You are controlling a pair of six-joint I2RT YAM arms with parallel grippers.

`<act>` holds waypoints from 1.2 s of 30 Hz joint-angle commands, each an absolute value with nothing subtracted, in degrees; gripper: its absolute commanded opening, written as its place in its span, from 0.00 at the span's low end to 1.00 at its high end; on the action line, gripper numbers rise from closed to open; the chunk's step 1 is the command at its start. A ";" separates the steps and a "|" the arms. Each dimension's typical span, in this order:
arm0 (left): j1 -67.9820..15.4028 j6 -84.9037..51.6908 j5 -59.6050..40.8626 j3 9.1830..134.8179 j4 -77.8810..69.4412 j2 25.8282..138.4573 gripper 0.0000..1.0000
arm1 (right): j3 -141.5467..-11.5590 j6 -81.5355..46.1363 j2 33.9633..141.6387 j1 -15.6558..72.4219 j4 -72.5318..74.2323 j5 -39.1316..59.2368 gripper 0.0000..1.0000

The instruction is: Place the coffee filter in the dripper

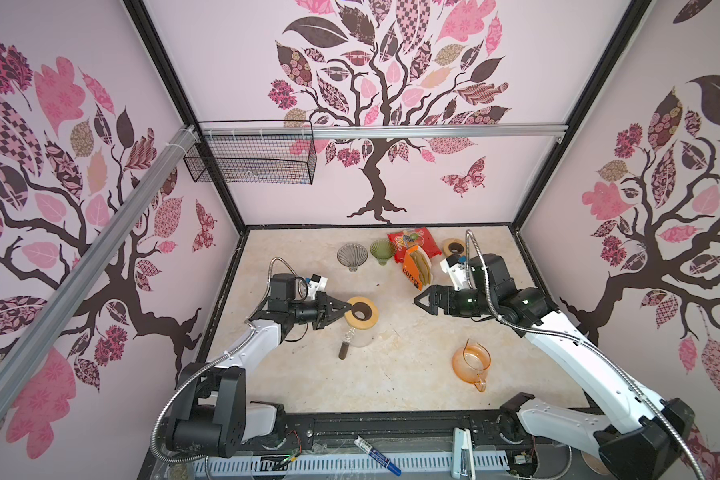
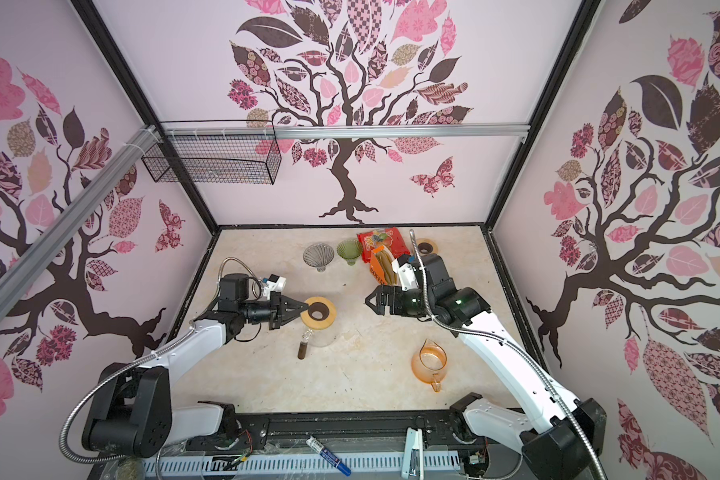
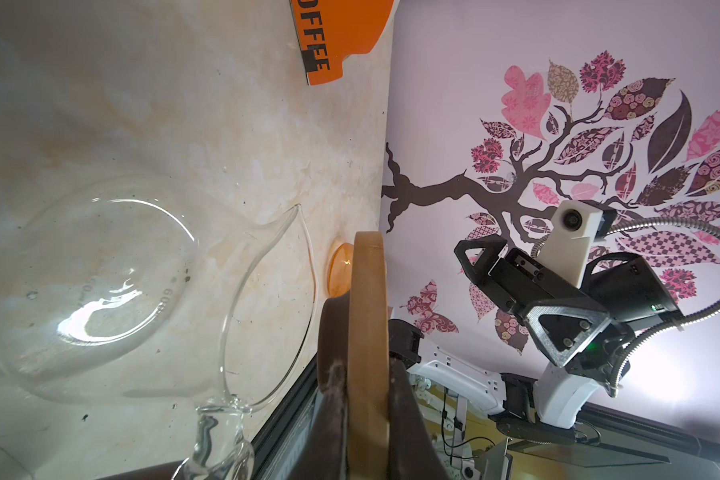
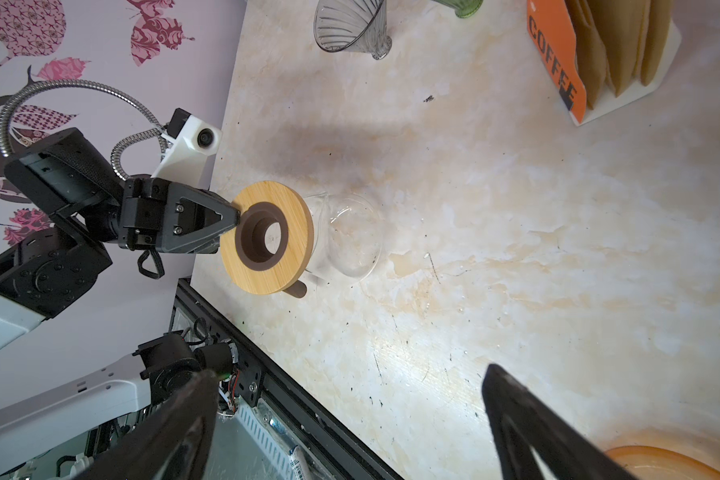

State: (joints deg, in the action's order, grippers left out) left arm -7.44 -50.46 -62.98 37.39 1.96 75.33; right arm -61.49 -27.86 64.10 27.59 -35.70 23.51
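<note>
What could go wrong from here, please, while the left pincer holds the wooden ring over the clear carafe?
The left pincer grips the wooden ring only at its edge; it might tilt or slip onto the clear carafe. The open right pincer hangs close to the upright filter holder and could knock it over.

Bright, even light all round. Both top views bow the walls (image 1: 59, 208) at the edges. White glare on the bench (image 4: 395, 349), a soft-edged shadow there too; the glass carafe (image 3: 100, 291) glints; the right end effector (image 4: 350, 372) looms blurred, close to the lens.
</note>
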 commanded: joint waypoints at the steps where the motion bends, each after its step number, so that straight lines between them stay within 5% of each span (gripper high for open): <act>1: -7.43 -48.12 -62.34 36.64 1.45 76.28 0.00 | -61.52 -27.20 63.89 27.93 -35.20 23.91 1.00; 20: -7.38 -45.41 -60.17 36.31 2.87 79.21 0.00 | -61.00 -27.09 63.28 27.91 -35.34 23.70 1.00; 36: -6.63 -44.30 -59.58 36.57 4.79 78.36 0.15 | -60.77 -27.03 63.18 27.86 -35.20 23.55 1.00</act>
State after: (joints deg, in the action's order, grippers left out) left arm -7.29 -46.17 -61.04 37.39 2.90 78.65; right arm -61.10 -27.83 64.01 27.57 -35.70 23.46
